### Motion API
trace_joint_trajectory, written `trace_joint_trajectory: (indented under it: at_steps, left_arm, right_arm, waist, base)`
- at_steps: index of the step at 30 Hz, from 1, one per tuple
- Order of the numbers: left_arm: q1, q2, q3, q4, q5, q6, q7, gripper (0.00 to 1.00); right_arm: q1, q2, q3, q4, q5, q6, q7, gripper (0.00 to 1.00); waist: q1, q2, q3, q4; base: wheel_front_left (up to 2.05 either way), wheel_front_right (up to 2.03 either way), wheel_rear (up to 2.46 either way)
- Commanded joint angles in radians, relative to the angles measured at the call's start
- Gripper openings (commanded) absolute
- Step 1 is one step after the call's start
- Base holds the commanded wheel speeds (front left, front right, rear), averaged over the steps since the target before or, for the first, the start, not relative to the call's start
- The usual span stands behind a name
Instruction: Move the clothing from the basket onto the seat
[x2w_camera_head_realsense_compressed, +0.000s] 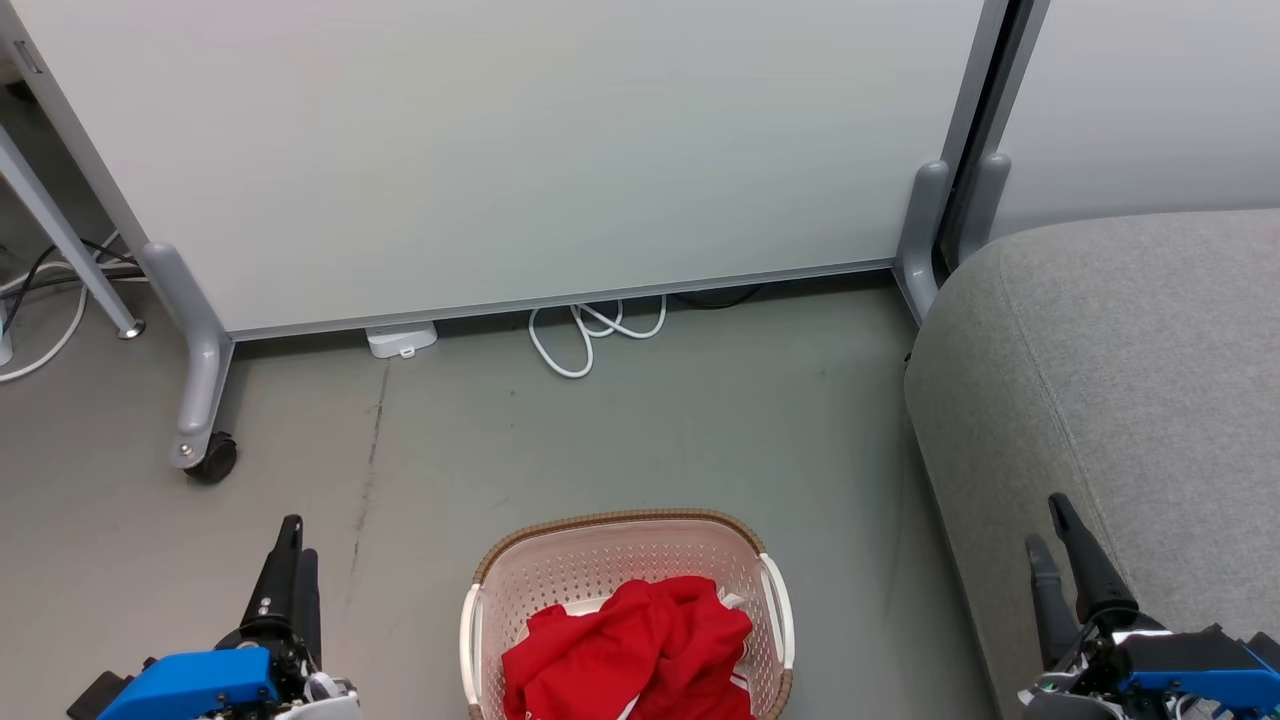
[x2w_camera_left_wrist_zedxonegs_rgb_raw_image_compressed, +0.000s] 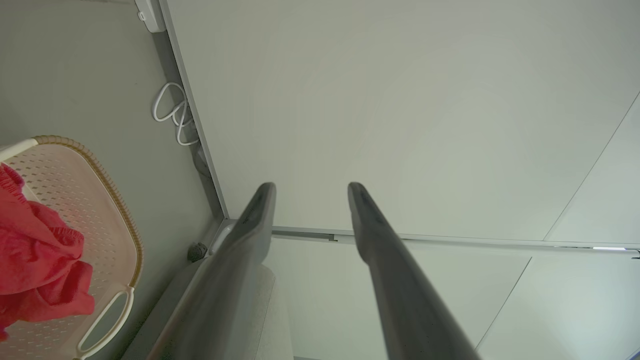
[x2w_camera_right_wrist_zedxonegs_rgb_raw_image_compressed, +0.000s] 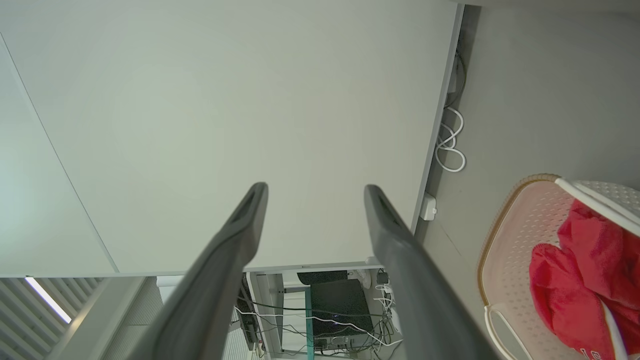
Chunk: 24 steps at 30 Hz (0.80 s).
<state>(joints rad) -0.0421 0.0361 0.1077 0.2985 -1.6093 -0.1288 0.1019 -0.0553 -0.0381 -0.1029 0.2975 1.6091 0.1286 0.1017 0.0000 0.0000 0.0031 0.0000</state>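
The clothing (x2w_camera_head_realsense_compressed: 640, 650) is a bright red heap with a bit of white trim, lying inside the basket (x2w_camera_head_realsense_compressed: 620, 518), a cream perforated tub with a brown rim on the floor at the bottom centre. The seat (x2w_camera_head_realsense_compressed: 1130, 380) is a big grey cushion at the right. My left gripper (x2w_camera_head_realsense_compressed: 300, 537) hovers left of the basket, open and empty. My right gripper (x2w_camera_head_realsense_compressed: 1046, 520) is open and empty over the seat's front corner. In the left wrist view the left gripper (x2w_camera_left_wrist_zedxonegs_rgb_raw_image_compressed: 311, 187) points at the wall, with the basket (x2w_camera_left_wrist_zedxonegs_rgb_raw_image_compressed: 120, 210) and clothing (x2w_camera_left_wrist_zedxonegs_rgb_raw_image_compressed: 35, 250) at left. The right gripper (x2w_camera_right_wrist_zedxonegs_rgb_raw_image_compressed: 315, 187) has the basket (x2w_camera_right_wrist_zedxonegs_rgb_raw_image_compressed: 492, 235) and clothing (x2w_camera_right_wrist_zedxonegs_rgb_raw_image_compressed: 575, 280) at right.
A white partition panel (x2w_camera_head_realsense_compressed: 500, 150) on grey wheeled feet (x2w_camera_head_realsense_compressed: 205, 455) stands behind the basket. White cable loops (x2w_camera_head_realsense_compressed: 590, 335) and a small white box (x2w_camera_head_realsense_compressed: 400, 340) lie at its base. Bare grey floor (x2w_camera_head_realsense_compressed: 650, 430) separates partition, basket and seat.
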Motion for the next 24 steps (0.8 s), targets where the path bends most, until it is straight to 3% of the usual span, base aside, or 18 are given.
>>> trace_joint_trajectory:
  at_steps: [1,8,24]
  left_arm:
    - [-0.026,0.007,-0.010,-0.019,0.009,-0.001,-0.010,1.00]
    - [-0.033,0.008,-0.021,-0.023,0.097,0.008,-0.045,1.00]
    - [-0.037,0.010,-0.058,-0.057,0.421,0.029,-0.115,1.00]
  right_arm:
    - [-0.020,-0.003,0.008,-0.017,-0.011,0.000,-0.010,1.00]
    - [-0.028,-0.004,0.011,-0.017,-0.094,0.001,-0.045,1.00]
    - [-0.037,-0.006,0.023,-0.037,-0.482,0.001,-0.115,1.00]
  waist:
    - [0.0000,0.0000,0.000,0.000]
    - [0.0000,0.0000,0.001,0.000]
    - [0.0000,0.0000,0.006,0.001]
  base:
    - [0.00,0.00,0.00]
    - [0.00,0.00,0.00]
    - [0.00,0.00,0.00]
